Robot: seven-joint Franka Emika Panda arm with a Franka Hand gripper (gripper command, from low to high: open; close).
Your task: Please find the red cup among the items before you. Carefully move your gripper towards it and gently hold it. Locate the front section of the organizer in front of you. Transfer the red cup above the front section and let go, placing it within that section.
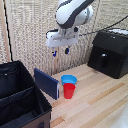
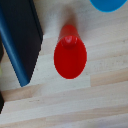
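Red cup (image 1: 69,90) beside blue bowl (image 1: 69,79)

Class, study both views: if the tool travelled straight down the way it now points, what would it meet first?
Most likely the red cup: the wrist view looks almost straight into its open mouth. In the exterior view the tool hangs high above, slightly off to the cup's left, so depth is uncertain.

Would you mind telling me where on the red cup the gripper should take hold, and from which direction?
Probably from straight above, closing on the rim. The red cup stands upright, open mouth up, and the gripper hangs above with fingers pointing down. The blue bowl and a dark blue flat panel stand close beside it, so a sideways approach looks cramped.
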